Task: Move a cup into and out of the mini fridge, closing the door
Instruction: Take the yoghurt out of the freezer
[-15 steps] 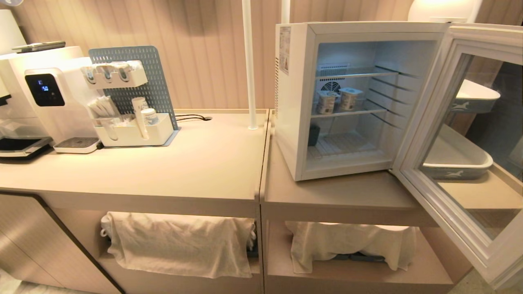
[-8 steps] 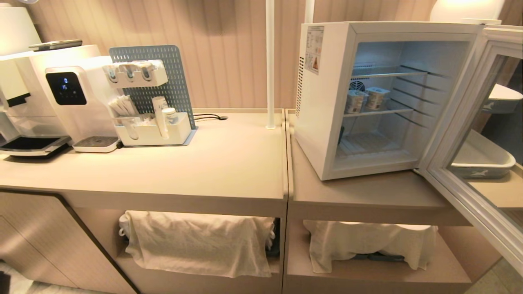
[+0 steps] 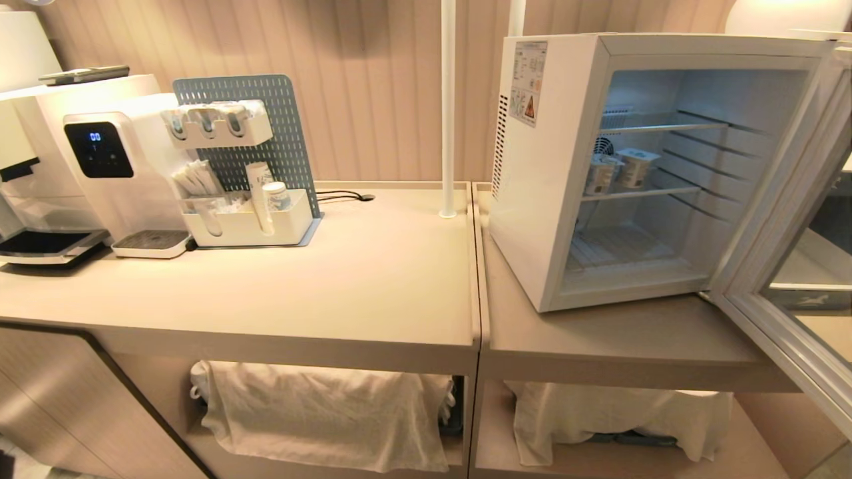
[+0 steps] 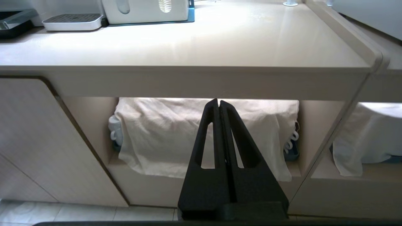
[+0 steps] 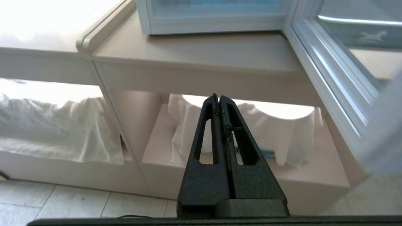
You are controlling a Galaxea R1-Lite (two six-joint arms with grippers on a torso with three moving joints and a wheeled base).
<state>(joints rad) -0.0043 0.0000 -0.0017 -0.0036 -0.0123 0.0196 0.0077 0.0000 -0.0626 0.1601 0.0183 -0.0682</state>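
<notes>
The white mini fridge point(image 3: 532, 199) stands on the right-hand counter with its inside lit. Its door point(image 3: 785, 349) is swung wide open towards the right edge of the head view. Two small white cups point(image 3: 602, 174) point(image 3: 636, 167) stand side by side on the middle wire shelf. Neither arm shows in the head view. My left gripper point(image 4: 219, 101) is shut and empty, below counter height, facing a cloth-draped lower shelf. My right gripper point(image 5: 219, 97) is also shut and empty, low in front of the shelf under the fridge point(image 5: 213, 26), with the door point(image 5: 329, 84) above and to one side.
A white water machine point(image 3: 100, 166) and a pegboard organiser point(image 3: 246, 219) stand at the back left of the counter. A white pole point(image 3: 448, 106) rises beside the fridge. White cloths point(image 3: 319, 412) point(image 3: 619, 412) hang over the lower shelves. A grey tray point(image 3: 809, 296) shows through the door glass.
The whole head view has shifted: the camera moved left and nearer, so the fridge now sits further right and larger. The objects themselves have kept their places.
</notes>
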